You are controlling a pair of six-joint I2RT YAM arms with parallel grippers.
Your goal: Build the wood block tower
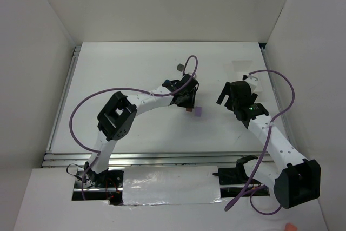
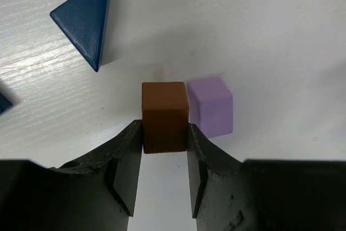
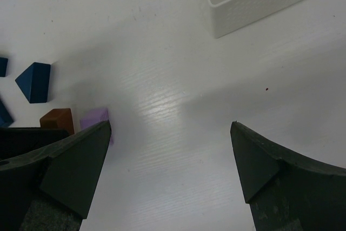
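Note:
No stacked tower shows. My left gripper [image 2: 165, 136] is shut on a brown-orange block [image 2: 165, 114], one finger on each side. The block is low at the table, side by side with a lavender block [image 2: 211, 106] on its right. In the top view the left gripper [image 1: 186, 101] is at mid-table with the brown-orange block [image 1: 189, 109] and the lavender block [image 1: 198, 112] at its tip. A blue triangular block [image 2: 84, 17] lies beyond them. A grey block [image 1: 177, 67] lies farther back. My right gripper [image 3: 170, 133] is open and empty, to the right of the lavender block [image 3: 96, 117].
A white rectangular tray [image 3: 254, 1] stands at the back right, beyond the right gripper. More blue pieces [image 3: 2, 66] lie at the left edge of the right wrist view. White walls enclose the table on three sides.

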